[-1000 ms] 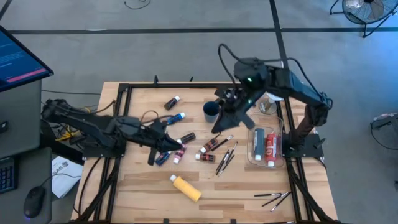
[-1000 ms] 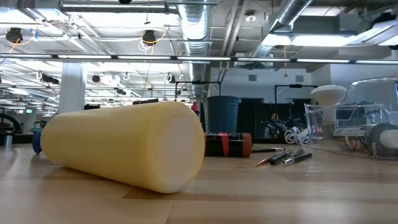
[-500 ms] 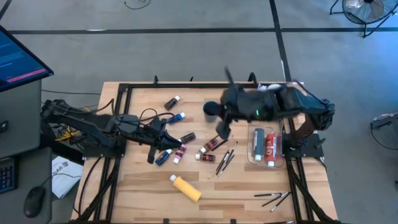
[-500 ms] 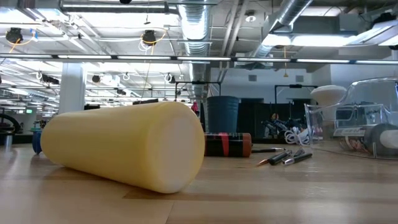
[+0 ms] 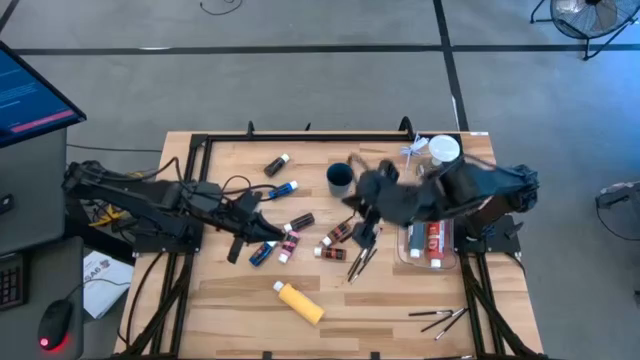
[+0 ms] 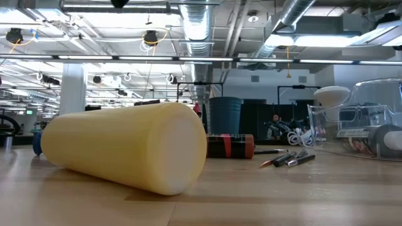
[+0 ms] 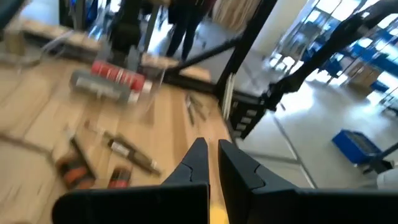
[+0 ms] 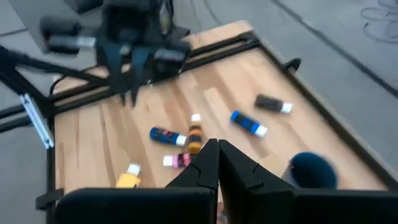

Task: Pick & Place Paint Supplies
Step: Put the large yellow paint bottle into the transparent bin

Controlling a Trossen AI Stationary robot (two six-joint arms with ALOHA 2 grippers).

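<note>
grey floor (image 5: 300, 90), ceiling ducts (image 6: 200, 28), fan (image 5: 585, 12)

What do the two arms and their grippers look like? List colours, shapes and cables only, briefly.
Both arms are black, built of jointed tubular segments. The left arm carries loose black cables looping beside it over the light wooden table. The left gripper and right gripper each end in two dark, tapering wedge-shaped jaws, pressed together. The right arm has bulkier rounded housings.

Two matte black jointed arms with thin black cables, each tipped by tapered dark fingers.
</note>
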